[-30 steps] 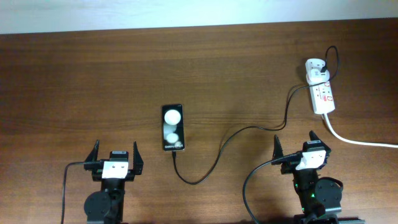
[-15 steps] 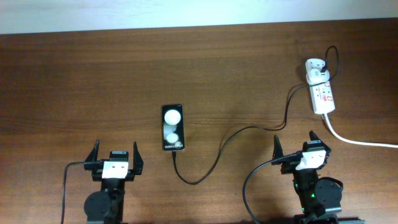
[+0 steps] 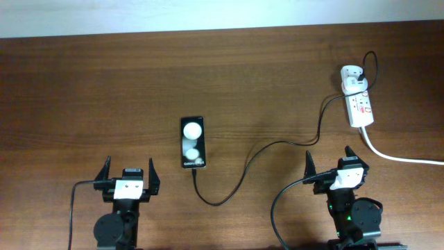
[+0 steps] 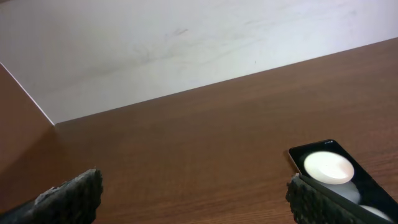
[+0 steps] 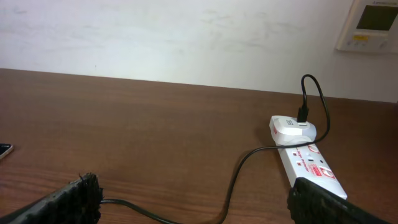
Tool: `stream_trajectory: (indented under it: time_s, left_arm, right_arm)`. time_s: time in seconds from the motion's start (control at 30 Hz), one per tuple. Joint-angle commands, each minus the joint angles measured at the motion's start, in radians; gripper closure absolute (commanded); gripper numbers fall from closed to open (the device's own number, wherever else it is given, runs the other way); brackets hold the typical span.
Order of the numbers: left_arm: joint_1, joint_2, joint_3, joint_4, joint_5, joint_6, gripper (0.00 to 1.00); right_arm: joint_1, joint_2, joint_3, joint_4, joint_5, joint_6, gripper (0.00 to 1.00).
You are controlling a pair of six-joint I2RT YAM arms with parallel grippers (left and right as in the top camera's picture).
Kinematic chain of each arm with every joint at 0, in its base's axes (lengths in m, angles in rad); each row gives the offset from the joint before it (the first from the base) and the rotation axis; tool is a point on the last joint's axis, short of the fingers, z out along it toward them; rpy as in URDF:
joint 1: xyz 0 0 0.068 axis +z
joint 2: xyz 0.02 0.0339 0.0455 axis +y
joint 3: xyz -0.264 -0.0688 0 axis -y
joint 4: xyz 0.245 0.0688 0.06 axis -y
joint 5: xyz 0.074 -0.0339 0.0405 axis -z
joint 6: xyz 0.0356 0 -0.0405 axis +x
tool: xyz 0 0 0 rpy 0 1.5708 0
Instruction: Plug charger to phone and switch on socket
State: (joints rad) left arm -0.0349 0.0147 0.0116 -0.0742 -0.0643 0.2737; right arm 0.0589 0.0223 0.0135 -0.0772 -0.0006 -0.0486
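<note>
Charger (image 3: 277, 144): thin black cable, the longest thing on the tabletop (image 3: 104, 83). It starts at the near short edge of the phone (image 3: 193, 142), loops toward the robot, then runs right and away to the white adapter block (image 3: 352, 75). Tip looks seated in the phone, but it is too small in the overhead view to be sure.

Both arms sit at the near edge, well apart from everything. Left hand (image 3: 128, 165): released, fingers spread wide, nothing between them, just near-left of the phone. Right hand (image 3: 329, 154): also released and empty, near side of the socket (image 3: 361, 107), with the cable passing in front of it.

Socket: white strip, far right of the tabletop, lying flat, red and black markings on top. The adapter block is plugged in at its far end, and the thick white cord (image 3: 395, 156) leaves its near end toward the right edge. Switch position not readable.

Phone: flat, left of centre, two white round patches up, long side pointing away from the robot.

The right wrist view shows the cable (image 5: 235, 174) curving up into the adapter (image 5: 291, 129), and a white wall panel (image 5: 370, 25) behind.
</note>
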Motion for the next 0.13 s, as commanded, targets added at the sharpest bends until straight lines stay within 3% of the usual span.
stream_trajectory:
  time_s: [0.0, 0.1]
  left_arm:
    - [0.005, -0.010, -0.003, -0.003, -0.007, 0.016, 0.01]
    - [0.005, -0.010, -0.003, -0.003, -0.007, 0.016, 0.01]
  right_arm:
    - [0.007, -0.008, -0.008, -0.002, -0.006, 0.004, 0.01]
    - [0.007, -0.008, -0.008, -0.002, -0.006, 0.004, 0.01]
